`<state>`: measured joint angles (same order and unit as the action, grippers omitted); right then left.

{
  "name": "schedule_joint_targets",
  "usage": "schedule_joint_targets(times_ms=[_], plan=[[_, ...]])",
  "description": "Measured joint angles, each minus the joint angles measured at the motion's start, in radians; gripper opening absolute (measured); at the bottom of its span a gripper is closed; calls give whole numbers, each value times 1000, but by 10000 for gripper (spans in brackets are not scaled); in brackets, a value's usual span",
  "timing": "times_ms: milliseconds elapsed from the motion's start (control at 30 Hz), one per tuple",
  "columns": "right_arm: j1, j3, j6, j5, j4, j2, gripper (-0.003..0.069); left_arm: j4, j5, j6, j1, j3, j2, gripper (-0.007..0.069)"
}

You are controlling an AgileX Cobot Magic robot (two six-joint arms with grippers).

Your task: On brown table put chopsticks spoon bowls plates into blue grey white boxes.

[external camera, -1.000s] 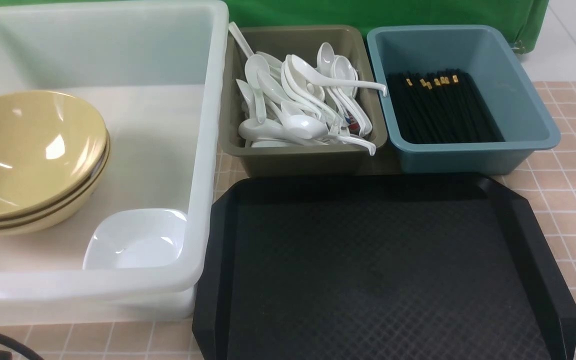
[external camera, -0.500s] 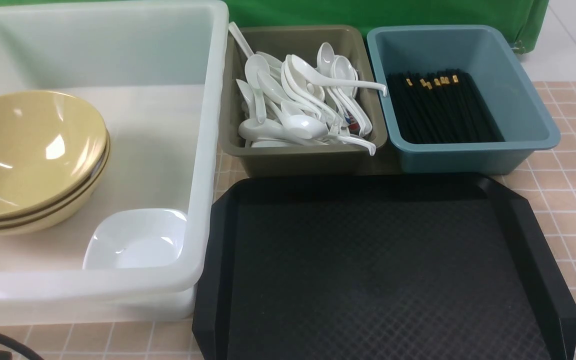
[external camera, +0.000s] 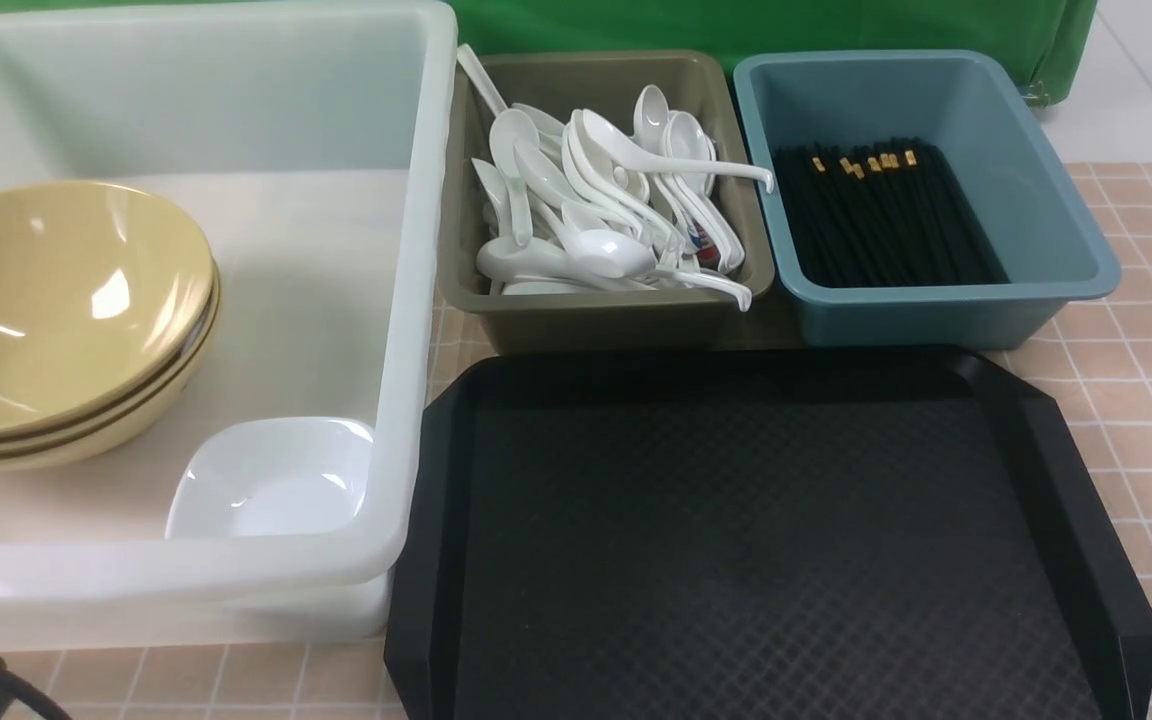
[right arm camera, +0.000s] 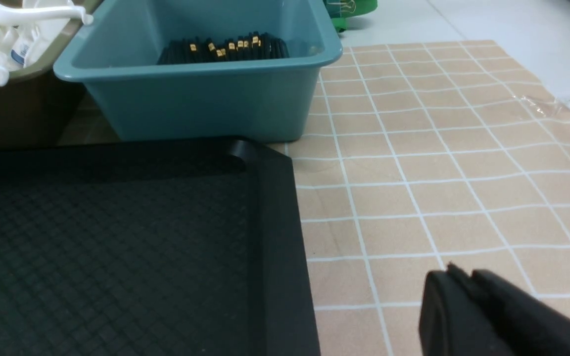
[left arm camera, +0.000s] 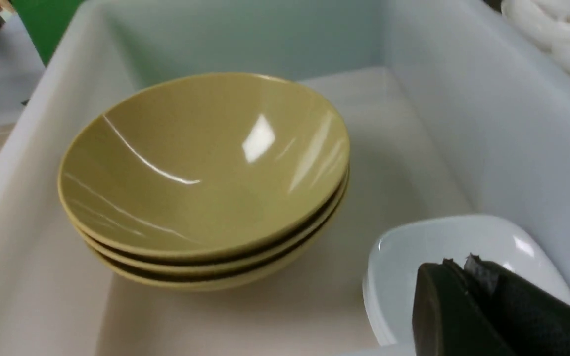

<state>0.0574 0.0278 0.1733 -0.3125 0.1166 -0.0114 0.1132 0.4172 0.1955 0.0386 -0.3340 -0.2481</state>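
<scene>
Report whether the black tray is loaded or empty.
Empty. The front view shows the black tray with only its bare textured surface. The spoons lie in the grey box and the chopsticks in the blue box.

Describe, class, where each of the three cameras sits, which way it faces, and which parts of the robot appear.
Front view: between the arms, facing forward over the black textured plastic tray; part of the left gripper visible.
Left wrist view: above the large white plastic box, facing stacked yellow bowls; shut left gripper shows.
Right wrist view: low over the tiled table, facing the blue-grey plastic box; right gripper shows.
Front and left wrist views share the bowls.
</scene>
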Motion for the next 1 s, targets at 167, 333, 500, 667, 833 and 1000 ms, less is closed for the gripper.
schedule_joint_targets(times_ms=[167, 333, 500, 667, 833, 1000], plan=[[0, 0, 0, 0, 0, 0, 88, -32, -227, -155, 0, 150, 94, 1], [0, 0, 0, 0, 0, 0, 93, -113, -354, -196, 0, 323, 234, 1], [0, 0, 0, 0, 0, 0, 96, -113, -303, -203, 0, 360, 259, 1], [0, 0, 0, 0, 0, 0, 99, -113, -140, -212, 0, 360, 259, 1], [0, 0, 0, 0, 0, 0, 99, -113, -109, -212, 0, 360, 259, 1], [0, 0, 0, 0, 0, 0, 99, -113, -109, -211, -17, 360, 259, 1]])
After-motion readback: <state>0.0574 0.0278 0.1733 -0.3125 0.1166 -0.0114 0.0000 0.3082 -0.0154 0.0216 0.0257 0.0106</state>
